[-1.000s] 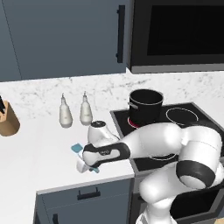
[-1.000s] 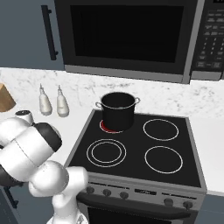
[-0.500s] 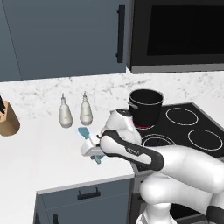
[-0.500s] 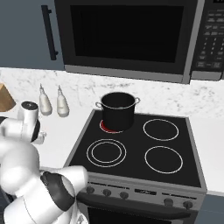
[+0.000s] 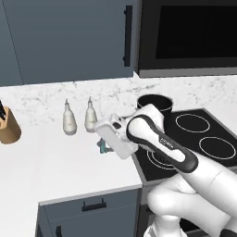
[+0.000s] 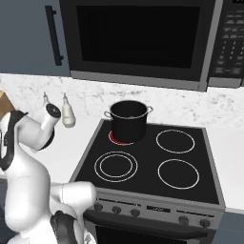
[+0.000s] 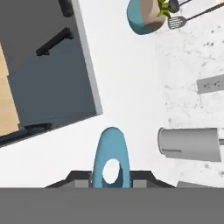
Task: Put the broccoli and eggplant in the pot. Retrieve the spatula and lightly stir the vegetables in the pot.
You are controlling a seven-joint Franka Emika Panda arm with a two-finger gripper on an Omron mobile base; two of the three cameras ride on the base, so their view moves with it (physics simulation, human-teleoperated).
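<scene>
My gripper point(image 7: 111, 180) is shut on the light-blue spatula point(image 7: 111, 159), whose rounded handle end with a hole sticks out between the dark fingertips. From the left base view the gripper point(image 5: 106, 144) hangs above the white counter just left of the stove, with a bit of the spatula point(image 5: 102, 147) showing under the hand. The black pot point(image 5: 155, 102) stands on the stove's back left burner, to the right of and behind the hand. It appears again as the pot point(image 6: 127, 121) with its silvery rim and dark inside. The broccoli and eggplant are hidden.
Two pale bottles point(image 5: 69, 121) point(image 5: 90, 117) stand by the backsplash left of the stove point(image 6: 157, 162), and a wooden knife block point(image 5: 8, 127) sits at the far left. Ahead of the tilted hand are a grey cylinder point(image 7: 190, 144), a blue planter point(image 7: 144, 17) and the counter's front edge.
The hand has risen off the counter with the spatula and swung a little right toward the stove, and the arm has turned with it.
</scene>
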